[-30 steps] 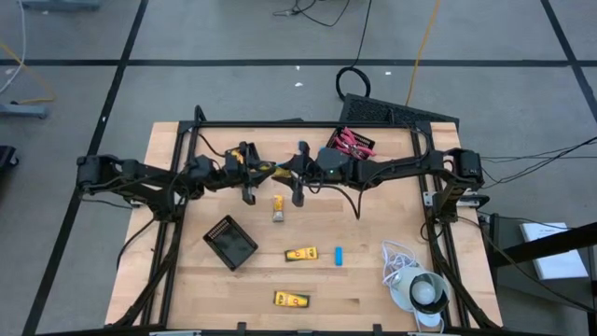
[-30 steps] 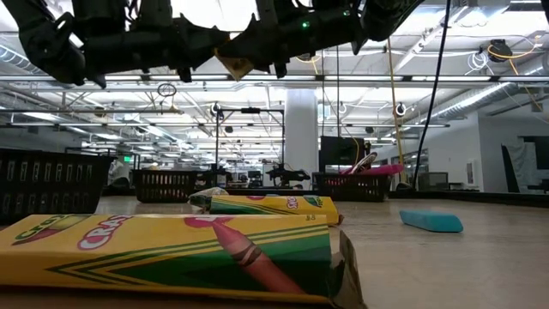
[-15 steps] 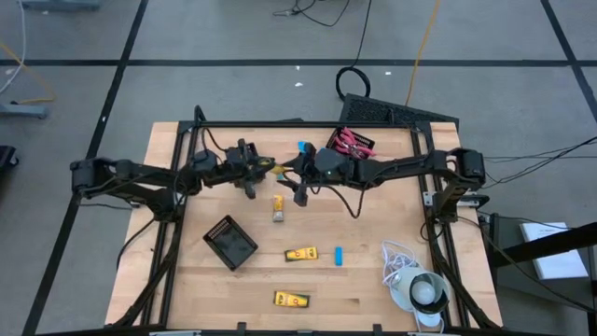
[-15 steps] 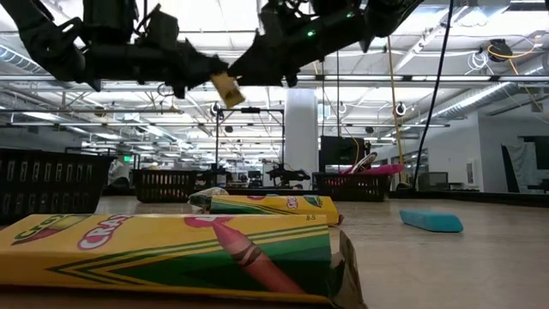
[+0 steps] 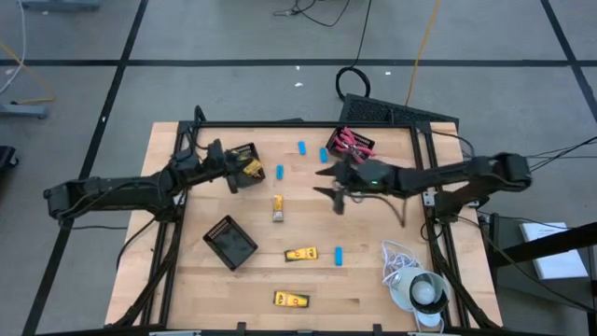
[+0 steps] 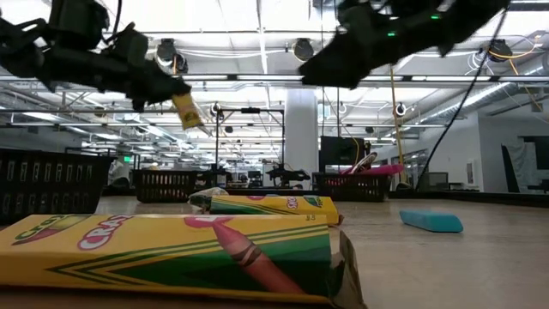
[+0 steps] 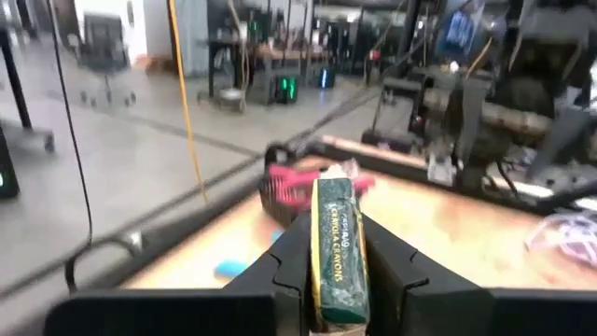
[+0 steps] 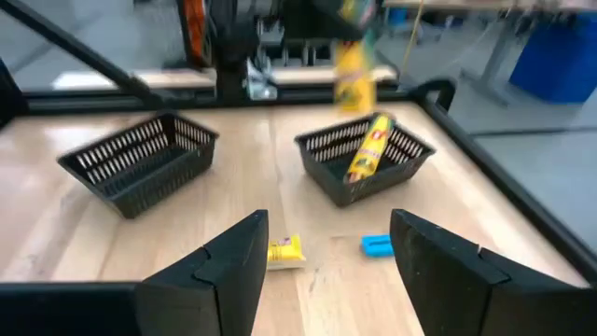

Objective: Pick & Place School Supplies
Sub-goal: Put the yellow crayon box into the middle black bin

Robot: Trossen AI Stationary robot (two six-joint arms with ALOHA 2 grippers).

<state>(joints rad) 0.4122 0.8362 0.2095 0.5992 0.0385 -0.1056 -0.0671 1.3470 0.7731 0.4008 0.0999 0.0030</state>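
The left gripper (image 7: pixel 338 280) pinches a Crayola crayon box (image 7: pixel 336 252) upright, hanging above the black basket (image 5: pixel 244 164) at about eleven o'clock on the table (image 5: pixel 364 285), where another crayon box (image 8: pixel 369 147) already leans. Released off-centre, the held box could strike the basket rim or the leaning box and tumble onto the table. The right gripper (image 8: pixel 325 266), spread and empty, sits near centre, clear of the left arm.
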